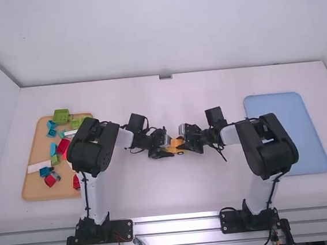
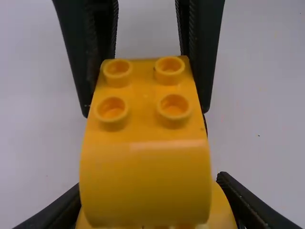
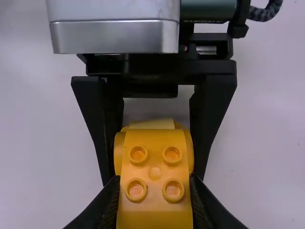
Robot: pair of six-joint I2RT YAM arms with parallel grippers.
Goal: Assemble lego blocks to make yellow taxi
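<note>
Over the middle of the table, my left gripper (image 1: pixel 164 149) and right gripper (image 1: pixel 191 138) meet around yellow blocks (image 1: pixel 176 145). A studded yellow block (image 2: pixel 143 138) with a rounded end lies above a wider yellow piece (image 2: pixel 219 210) in the left wrist view; the left gripper (image 2: pixel 150 202) is shut on that wider piece. From the right wrist, the right gripper (image 3: pixel 155 185) is shut on the studded yellow block (image 3: pixel 155 174), beyond which the wider yellow piece (image 3: pixel 190 150) sits between the left gripper's fingers. Whether the two are fully pressed together I cannot tell.
A tan tray (image 1: pixel 33 184) at the left carries several loose blocks: green (image 1: pixel 61 116), blue (image 1: pixel 53 149), red (image 1: pixel 50 181) and white (image 1: pixel 38 167). The left arm hangs over its right edge. A blue tray (image 1: pixel 286 128) lies at the right, partly behind the right arm.
</note>
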